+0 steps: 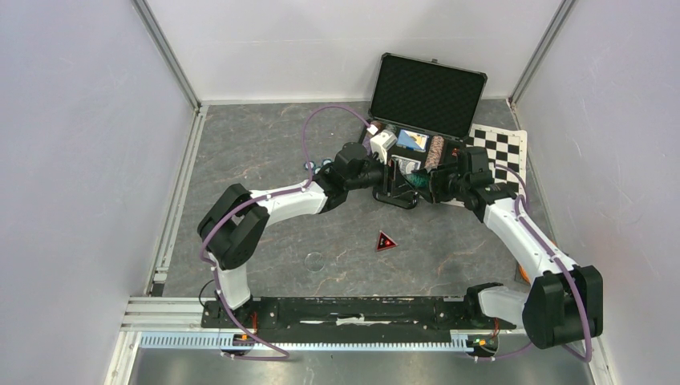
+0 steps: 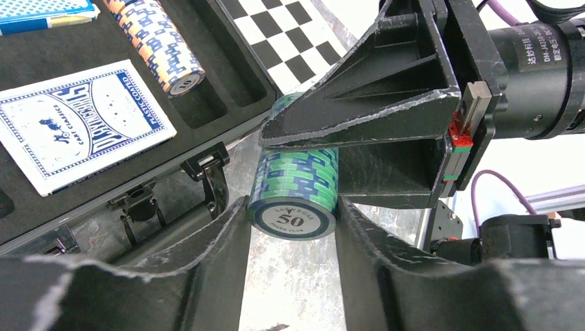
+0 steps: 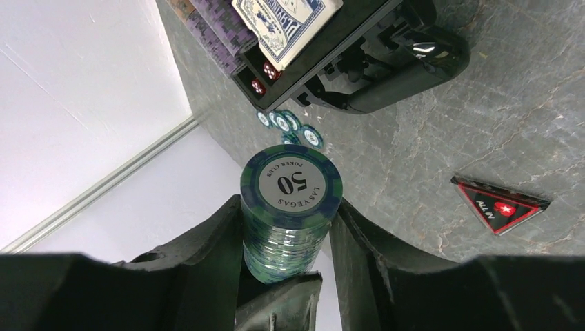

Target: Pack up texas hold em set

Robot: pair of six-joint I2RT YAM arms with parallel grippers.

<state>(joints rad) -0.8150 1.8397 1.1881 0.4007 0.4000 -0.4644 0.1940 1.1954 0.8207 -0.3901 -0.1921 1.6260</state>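
The left jaws (image 2: pixel 292 210) pinch a stack of teal poker chips (image 2: pixel 296 176) by its round rim, one finger on each side. The right jaws (image 3: pixel 286 224) close on the same stack from the opposite end, and both fingers seem to touch it. The stack hangs above the table (image 3: pixel 414 138), just in front of the latches of the black case (image 1: pixel 429 96).

I judge that the chips are stiff, smooth and rather heavy together, but the stack is not one piece. Chips that no finger touches can slide out, so pressing on the two flat end faces looks safer.

The case lies open. Inside it are a blue card deck (image 2: pixel 76 124), a row of brown-white chips (image 2: pixel 162 48), purple chips (image 3: pixel 217 31) and small red dice (image 3: pixel 264 77). One long slot beside the brown-white row looks free. Some loose teal chips (image 3: pixel 290 124) lie on the table near the case's corner.
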